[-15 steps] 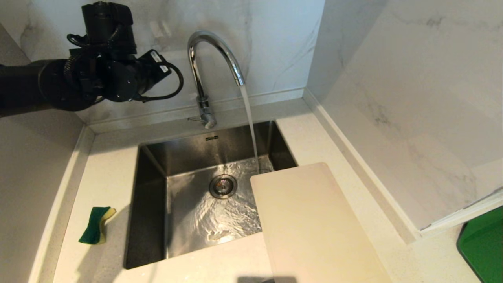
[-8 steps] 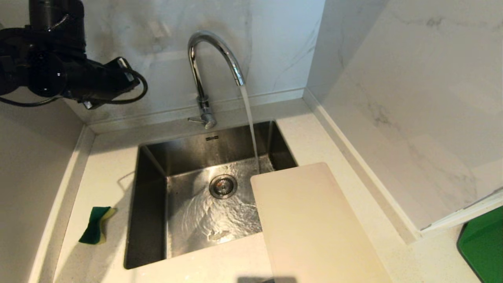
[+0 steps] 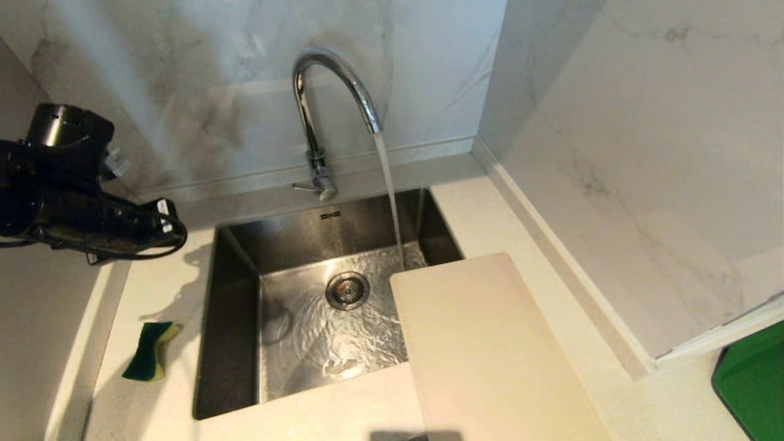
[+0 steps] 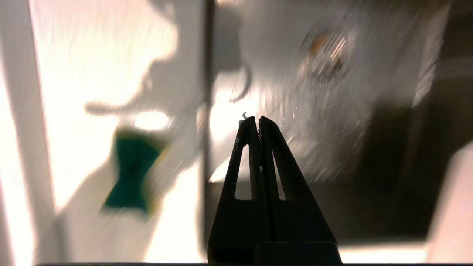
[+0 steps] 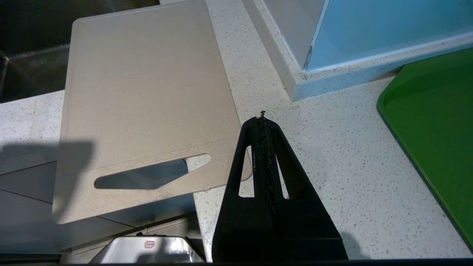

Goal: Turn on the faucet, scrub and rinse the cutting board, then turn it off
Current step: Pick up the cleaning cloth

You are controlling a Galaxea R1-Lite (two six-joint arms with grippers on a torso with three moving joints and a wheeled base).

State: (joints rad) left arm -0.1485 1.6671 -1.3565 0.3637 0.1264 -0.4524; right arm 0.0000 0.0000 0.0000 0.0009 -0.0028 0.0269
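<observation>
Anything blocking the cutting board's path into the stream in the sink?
Nothing visible. The cutting board already overhangs the sink's right edge, and the basin between it and the faucet's running stream holds only water.

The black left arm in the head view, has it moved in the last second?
Yes. The left arm has swung away from the tall chrome gooseneck faucet, down toward the counter's left edge, above the green-and-yellow sponge.
</observation>
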